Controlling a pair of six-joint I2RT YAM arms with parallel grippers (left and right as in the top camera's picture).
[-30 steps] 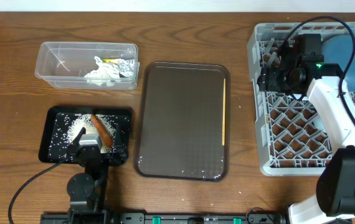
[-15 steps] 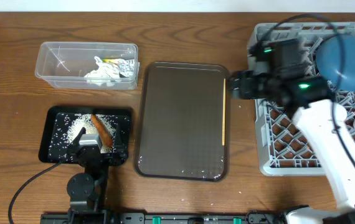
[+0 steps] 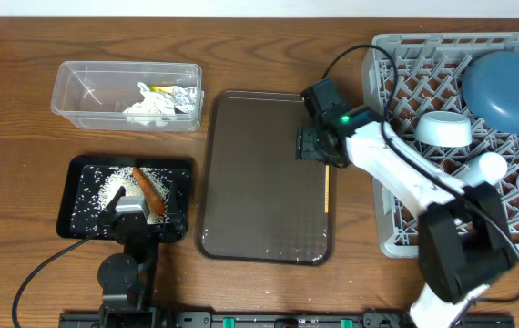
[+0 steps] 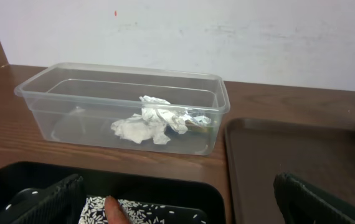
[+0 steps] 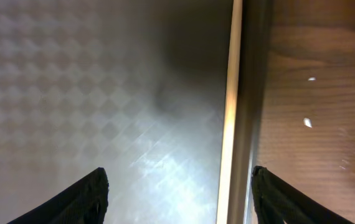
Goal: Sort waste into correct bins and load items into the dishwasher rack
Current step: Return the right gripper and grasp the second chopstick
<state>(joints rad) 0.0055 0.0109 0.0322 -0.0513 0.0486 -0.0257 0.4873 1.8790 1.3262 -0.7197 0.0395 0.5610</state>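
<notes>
Overhead view: at the tabletop's near left edge, the left claw (image 3: 146, 205), jaws wide apart, hovers over the black tray (image 3: 73, 196) of rice (image 3: 105, 189) and a carrot (image 3: 147, 191). In the middle, one chopstick (image 3: 327, 196) lies along the right edge of the brown tray (image 3: 259, 173). The right claw (image 5: 176, 186) hangs over it, fingers apart on either side. Far left, the tub (image 3: 68, 91) holds tissue (image 3: 146, 107) and wrapper (image 3: 179, 98). The rack (image 3: 396, 200) at right holds plate (image 3: 505, 87) and bowl (image 3: 443, 129).

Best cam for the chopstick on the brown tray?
Overhead: the chopstick lies along the brown tray's right edge, its lower part visible, the upper hidden under the right gripper. Right wrist shows only a close-up stretch between its fingers. Left wrist doesn't show it.
</notes>
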